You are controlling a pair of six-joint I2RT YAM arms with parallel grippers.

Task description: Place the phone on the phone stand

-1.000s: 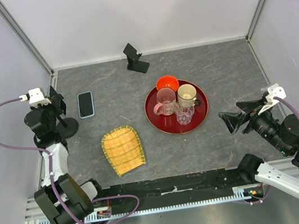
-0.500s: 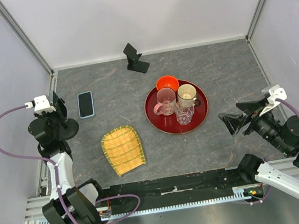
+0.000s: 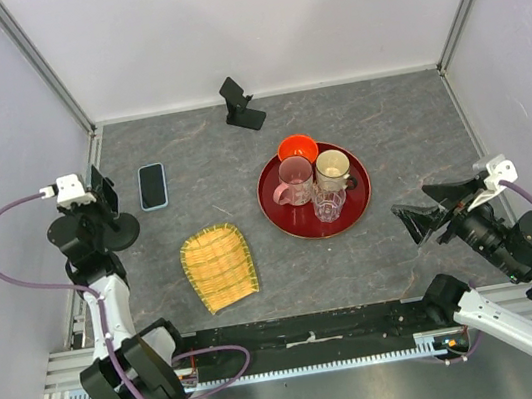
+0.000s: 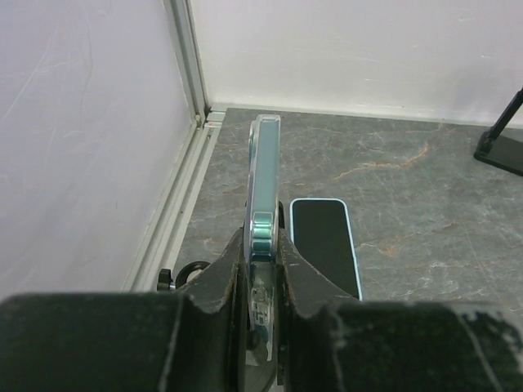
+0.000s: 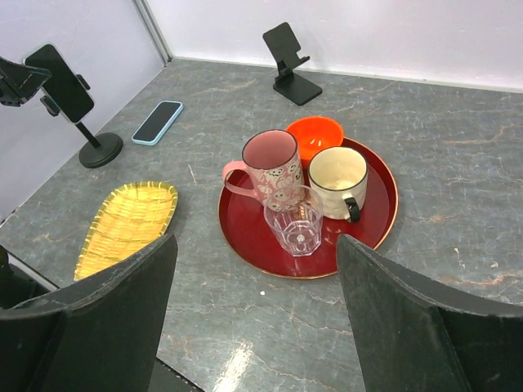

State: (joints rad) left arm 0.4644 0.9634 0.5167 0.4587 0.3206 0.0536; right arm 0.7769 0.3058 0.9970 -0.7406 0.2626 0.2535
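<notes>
All views are brightly and evenly lit from above. Only small, soft shadows are cast by the cups (image 5: 270, 159) on the tray (image 5: 245, 230). The top view is sharp, though the walls are bent outward at its edges. A pale shine is seen on the table (image 5: 245, 359) in the right wrist view. In the left wrist view, the dark fingers (image 4: 216, 286) and the near end of the phone (image 4: 263, 188) are blurred. Farther things are sharp.

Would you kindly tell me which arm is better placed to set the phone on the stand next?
Left. The left fingers grip a phone edge-on, close by the round-based stand. The right fingers are open, empty and far off beyond the tray.
</notes>
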